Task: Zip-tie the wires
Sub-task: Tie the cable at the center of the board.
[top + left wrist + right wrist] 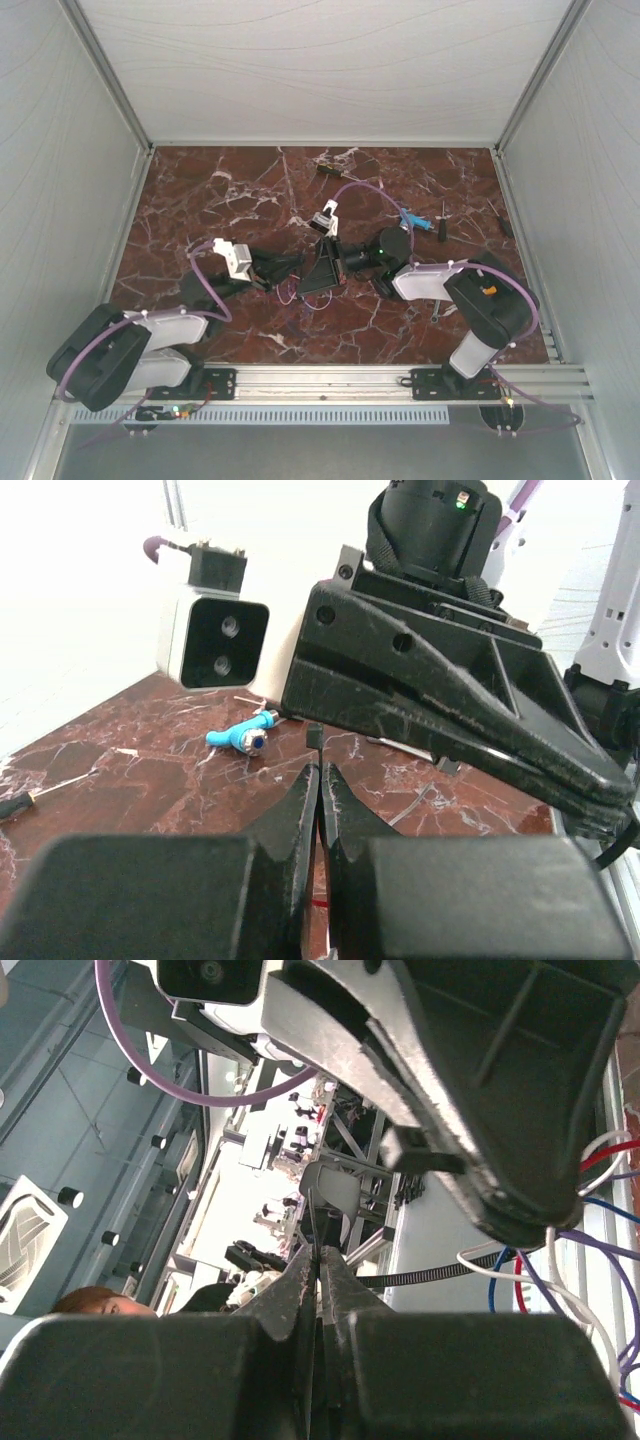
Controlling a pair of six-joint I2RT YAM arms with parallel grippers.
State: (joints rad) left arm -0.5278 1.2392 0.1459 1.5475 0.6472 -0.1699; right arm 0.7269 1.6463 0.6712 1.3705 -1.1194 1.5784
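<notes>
The wires [590,1260], thin white, red, blue and purple loops, hang at the right of the right wrist view. In the top view they are a faint tangle [300,296] under the two grippers. A black ribbed zip tie [430,1276] runs from the wires toward my right gripper [318,1252], which is shut on its thin tail. My left gripper [320,770] is shut on the zip tie, with the tie's head [313,735] sticking out past its tips. The two grippers meet at the table's middle, left [292,266] and right [318,272].
A blue-handled tool [415,220] lies behind the right arm and also shows in the left wrist view [240,736]. Screwdrivers lie at the back [325,170] and at the right [445,220]. Grey walls enclose the marble table [220,200] on three sides.
</notes>
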